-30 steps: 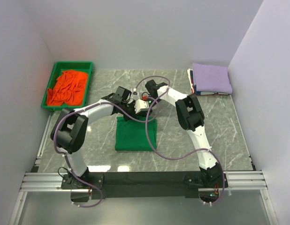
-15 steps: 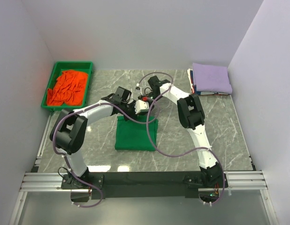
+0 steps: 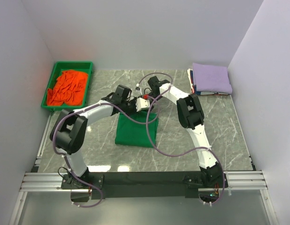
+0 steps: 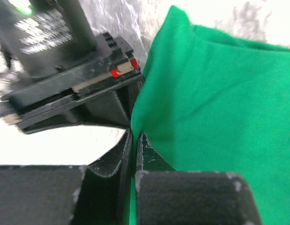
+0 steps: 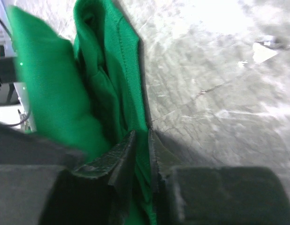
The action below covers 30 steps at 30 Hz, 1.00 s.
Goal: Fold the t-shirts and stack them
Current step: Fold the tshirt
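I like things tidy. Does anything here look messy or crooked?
Yes. The orange t-shirt lies crumpled in the green tray at the far left, not folded flat like the lavender t-shirt at the far right. The green t-shirt in the middle looks a bit crooked.

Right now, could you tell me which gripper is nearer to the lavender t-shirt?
Right. Both pinch the green t-shirt at its far edge; the right gripper is toward the lavender t-shirt, the left gripper just beyond.
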Each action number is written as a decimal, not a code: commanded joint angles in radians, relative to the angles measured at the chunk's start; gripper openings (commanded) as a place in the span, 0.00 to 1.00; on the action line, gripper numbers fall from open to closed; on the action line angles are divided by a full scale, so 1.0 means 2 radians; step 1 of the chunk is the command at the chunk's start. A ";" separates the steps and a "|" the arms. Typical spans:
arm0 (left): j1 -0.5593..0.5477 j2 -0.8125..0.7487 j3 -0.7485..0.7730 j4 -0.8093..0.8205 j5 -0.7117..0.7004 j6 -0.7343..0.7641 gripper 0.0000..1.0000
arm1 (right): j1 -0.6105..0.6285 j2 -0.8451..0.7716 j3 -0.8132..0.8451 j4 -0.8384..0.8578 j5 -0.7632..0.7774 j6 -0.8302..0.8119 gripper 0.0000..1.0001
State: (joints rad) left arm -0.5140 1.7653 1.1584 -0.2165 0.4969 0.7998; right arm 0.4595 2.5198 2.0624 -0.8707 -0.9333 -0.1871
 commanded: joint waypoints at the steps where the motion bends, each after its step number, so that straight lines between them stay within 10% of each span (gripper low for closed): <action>1: -0.001 0.028 0.003 0.042 -0.011 -0.001 0.02 | -0.017 -0.005 0.025 0.008 0.071 0.011 0.27; 10: 0.003 0.077 0.047 0.033 -0.024 -0.014 0.25 | -0.091 -0.080 0.049 0.041 0.203 0.022 0.42; 16: 0.029 0.045 0.109 -0.047 -0.005 -0.076 0.46 | -0.115 -0.164 -0.012 0.016 0.129 0.008 0.40; 23: 0.072 -0.038 0.101 -0.123 0.080 -0.284 0.42 | -0.084 -0.282 -0.211 0.115 -0.020 0.093 0.36; 30: 0.099 0.010 0.038 -0.059 0.202 -0.528 0.33 | -0.054 -0.223 -0.253 0.171 -0.064 0.190 0.31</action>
State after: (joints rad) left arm -0.3363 1.7161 1.3098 -0.3809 0.7567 0.0498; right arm 0.3515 2.0056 1.5757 -0.6140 -0.9974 0.0879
